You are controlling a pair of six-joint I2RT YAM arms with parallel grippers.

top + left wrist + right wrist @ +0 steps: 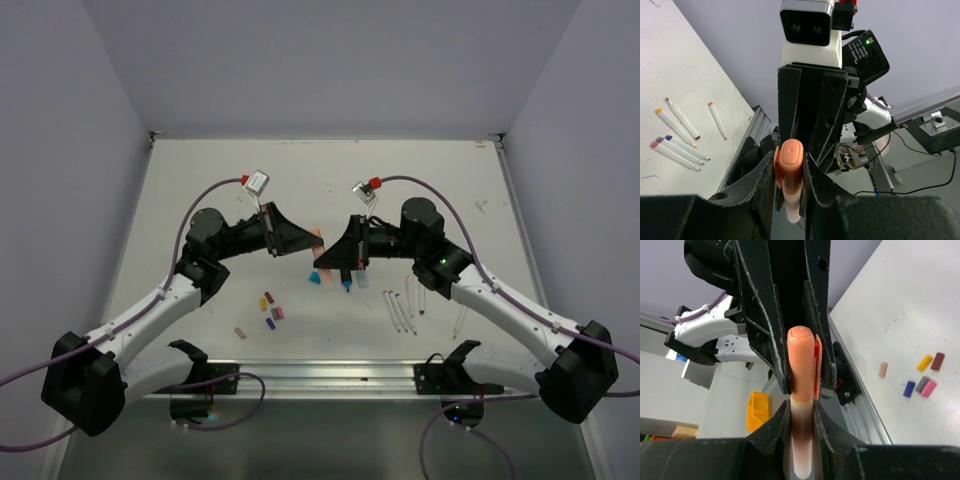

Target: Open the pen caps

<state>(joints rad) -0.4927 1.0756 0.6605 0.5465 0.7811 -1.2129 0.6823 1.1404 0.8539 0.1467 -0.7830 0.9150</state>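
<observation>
Orange marker cap [801, 352], raised above the desk [430, 160] between both arms, is being clamped by the left tool [790, 167]; the right tool [802, 412] is gripping the salmon marker body [802, 452].

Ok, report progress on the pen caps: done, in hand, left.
Done: several small loose caps lie clustered on the table, and the thin white pens show bare tips. In hand: the left pincer and right pincer both grip one marker, with its orange cap on. Left: pulling that cap off.
</observation>
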